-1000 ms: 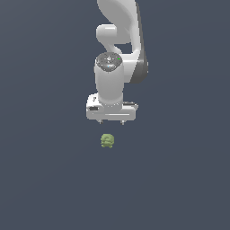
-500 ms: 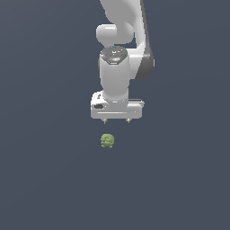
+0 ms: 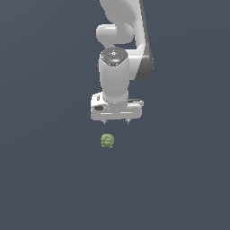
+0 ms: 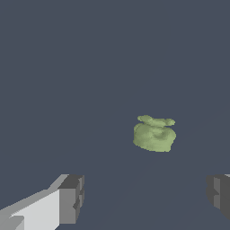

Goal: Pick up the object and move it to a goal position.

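A: Start with the object (image 3: 107, 140); where does it sit?

B: On the bare dark floor (image 3: 45, 179), alone, a small lumpy olive-green blob with a bumpy top; nothing touches it; in the exterior view it lies just below the gripper (image 3: 116, 121) and a little toward that view's left of the gripper's middle.

A: And the hand itself?

B: Spread wide and holding nothing; the wrist view shows the two dark fingertips (image 4: 72, 197) far apart with the object (image 4: 154, 134) beyond them, not yet between them; in the exterior view only the two short tips show under the white palm.

A: So the step in hand is the approach?

B: I judge so; the lift and the carry to the goal are both undone, and no goal marker shows in either view.

A: How to do it well?

B: Centre first, then descend; shift the palm until the blob sits midway between the pads; come down straight, so a fingertip does not land on the lump and knock it aside; stop with the pads level with its widest part, clear of the floor; close gently and evenly, since the bumpy, rounded surface may squirt out of an off-centre pinch.
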You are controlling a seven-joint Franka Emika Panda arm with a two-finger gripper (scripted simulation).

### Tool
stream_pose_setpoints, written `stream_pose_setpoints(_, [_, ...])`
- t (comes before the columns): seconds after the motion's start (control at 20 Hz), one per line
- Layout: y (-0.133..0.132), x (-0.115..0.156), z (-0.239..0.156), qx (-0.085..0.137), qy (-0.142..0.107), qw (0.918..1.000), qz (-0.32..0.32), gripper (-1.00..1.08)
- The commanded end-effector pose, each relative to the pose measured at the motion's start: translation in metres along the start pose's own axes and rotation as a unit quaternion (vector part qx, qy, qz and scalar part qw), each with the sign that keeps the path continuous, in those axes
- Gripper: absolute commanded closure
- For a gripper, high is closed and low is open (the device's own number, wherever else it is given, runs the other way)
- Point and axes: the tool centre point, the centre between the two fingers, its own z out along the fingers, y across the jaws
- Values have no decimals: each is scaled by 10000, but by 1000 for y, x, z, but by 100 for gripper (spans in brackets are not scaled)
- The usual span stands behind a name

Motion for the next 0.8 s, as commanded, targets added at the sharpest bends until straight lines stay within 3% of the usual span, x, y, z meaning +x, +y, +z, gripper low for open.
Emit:
stream_pose_setpoints(0.0, [1,0,2,-9,-5,9999,-147,-92])
stream_pose_setpoints(0.4, [7,2,12,-50,-31,9957,-921,-92])
stream_pose_setpoints(0.75, [14,4,24,-84,-65,9827,-1849,-92])
